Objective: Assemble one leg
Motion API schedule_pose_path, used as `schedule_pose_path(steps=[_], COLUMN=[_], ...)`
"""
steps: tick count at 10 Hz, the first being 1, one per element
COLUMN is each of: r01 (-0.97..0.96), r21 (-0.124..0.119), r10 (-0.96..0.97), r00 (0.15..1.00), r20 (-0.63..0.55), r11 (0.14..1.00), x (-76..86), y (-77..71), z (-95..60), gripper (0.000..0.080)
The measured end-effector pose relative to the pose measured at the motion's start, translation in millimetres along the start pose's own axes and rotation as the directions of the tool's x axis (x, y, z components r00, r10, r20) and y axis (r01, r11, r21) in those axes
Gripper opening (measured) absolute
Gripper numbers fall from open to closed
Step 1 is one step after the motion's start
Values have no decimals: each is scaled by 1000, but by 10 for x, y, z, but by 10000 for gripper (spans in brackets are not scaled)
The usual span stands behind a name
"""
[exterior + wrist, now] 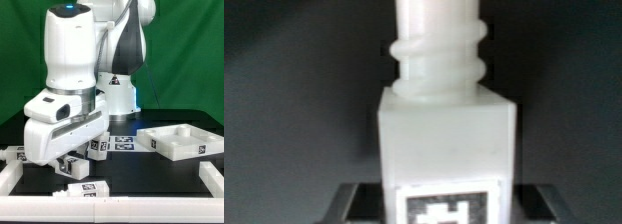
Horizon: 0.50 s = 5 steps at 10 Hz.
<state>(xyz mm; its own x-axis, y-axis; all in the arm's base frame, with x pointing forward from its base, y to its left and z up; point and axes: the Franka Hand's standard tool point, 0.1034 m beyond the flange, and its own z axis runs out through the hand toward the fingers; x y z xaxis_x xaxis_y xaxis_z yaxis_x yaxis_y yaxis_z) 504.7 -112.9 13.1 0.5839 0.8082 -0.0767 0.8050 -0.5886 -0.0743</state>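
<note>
Exterior and wrist views of the Panda arm, bent low over the black table. The gripper hangs close over the table surface, towards the exterior view's left.

Wrist view: the leg fills the frame. It is a white, square-sided block whose ridged neck points away from the gripper. A black-and-white tag sits on the face at the gripped end. The two dark fingers lie against opposite sides of the block at that end, so the jaws are clamped on the leg (in the exterior view the held leg and the fingers show below the hand's white housing). Only dark table shows behind the leg, and whether the leg touches the table cannot be told.

Exterior view, other items: a loose leg lies on the table just in front of the gripper, apart from it. Further legs lie just behind the gripper and at the left edge. The tabletop, a shallow white tray, rests well apart at the exterior view's right.
</note>
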Motion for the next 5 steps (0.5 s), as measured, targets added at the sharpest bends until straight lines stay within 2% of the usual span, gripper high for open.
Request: schedule_pose_path(steps=[3, 5], r01=[3, -30], r21=[0, 1], r10=[-3, 30], r00=[1000, 1000], r20=[0, 4], r11=[1000, 1000], x=[14, 70], y=[-7, -22], z=[1, -29], gripper=[284, 528])
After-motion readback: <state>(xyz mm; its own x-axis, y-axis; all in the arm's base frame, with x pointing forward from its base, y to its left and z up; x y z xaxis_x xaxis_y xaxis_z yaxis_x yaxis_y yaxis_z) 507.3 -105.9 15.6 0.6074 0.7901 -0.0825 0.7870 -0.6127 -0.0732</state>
